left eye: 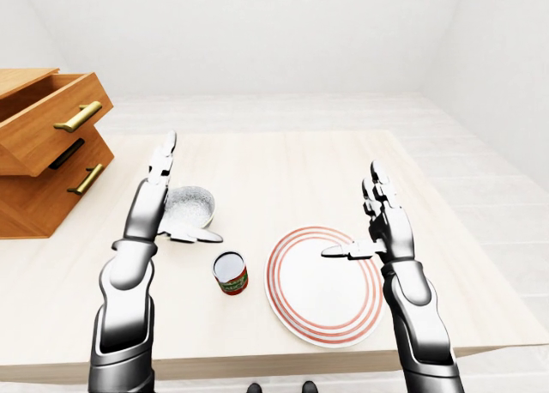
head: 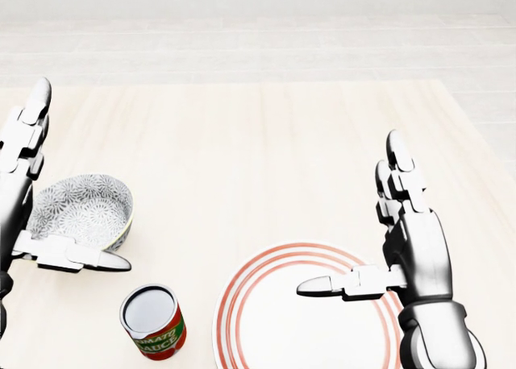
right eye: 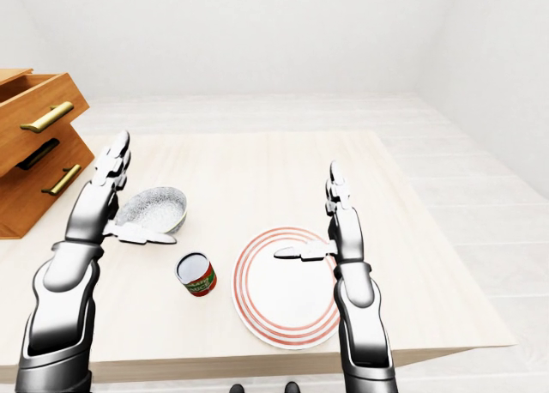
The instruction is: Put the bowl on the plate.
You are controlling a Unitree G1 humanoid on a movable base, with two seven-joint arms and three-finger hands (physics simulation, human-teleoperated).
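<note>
Wood counter (head: pixel 242 143), and the bowl (head: pixel 81 210) sits on it at the left of the head view, apart from the plate (head: pixel 282 333), with a can (head: pixel 153 321) between them. Left hand (right eye: pixel 96 206) stands beside the bowl, fingers wide (no grip yet). Right hand (head: pixel 411 248) hangs over the plate, fingers wide too. So I'd say nothing's done: grab, lift, carry and set down are all left.

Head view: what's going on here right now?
The left hand is open beside the patterned bowl, not gripping it. The bowl sits on the table, left of the tomato sauce can and the red-ringed plate in the head view. The right hand hovers open over the plate's right side. Nothing is lifted yet.
</note>
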